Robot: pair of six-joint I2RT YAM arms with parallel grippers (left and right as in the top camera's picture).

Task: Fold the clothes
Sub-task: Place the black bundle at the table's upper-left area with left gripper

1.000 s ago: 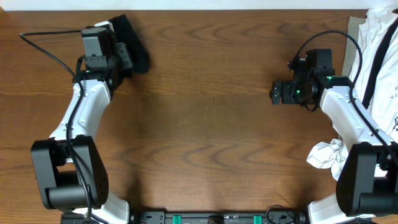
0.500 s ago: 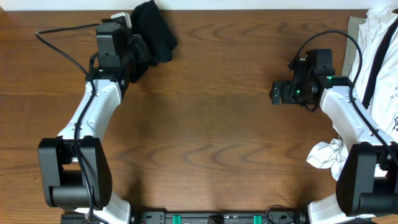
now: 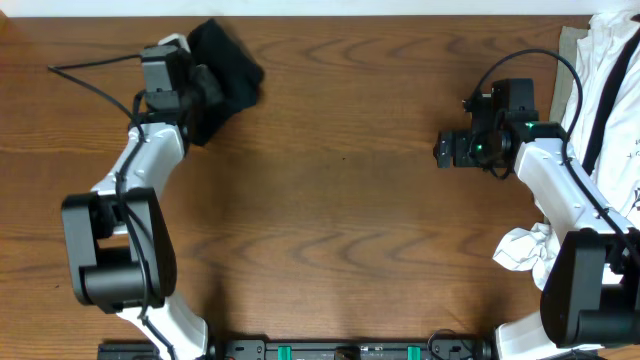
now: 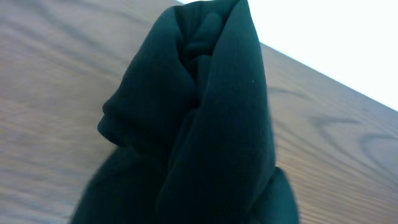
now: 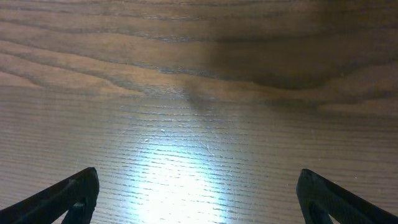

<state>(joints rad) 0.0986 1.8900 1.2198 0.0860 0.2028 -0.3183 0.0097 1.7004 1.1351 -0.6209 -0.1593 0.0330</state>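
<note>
Black garment (image 3: 228, 62), bunched into a dark lump near the far left corner of the wooden table (image 3: 340, 200). Left gripper (image 3: 204, 90) pinched tight on it. Thick folds of the cloth crowd the left wrist view and hide the fingers; wood grain shows on either side. Right gripper (image 3: 448, 150) spread wide, holding nothing, low over plain wood on the right half, well apart from the garment. White garments with black straps (image 3: 608, 70) heaped at the right edge, beside the right arm.
</note>
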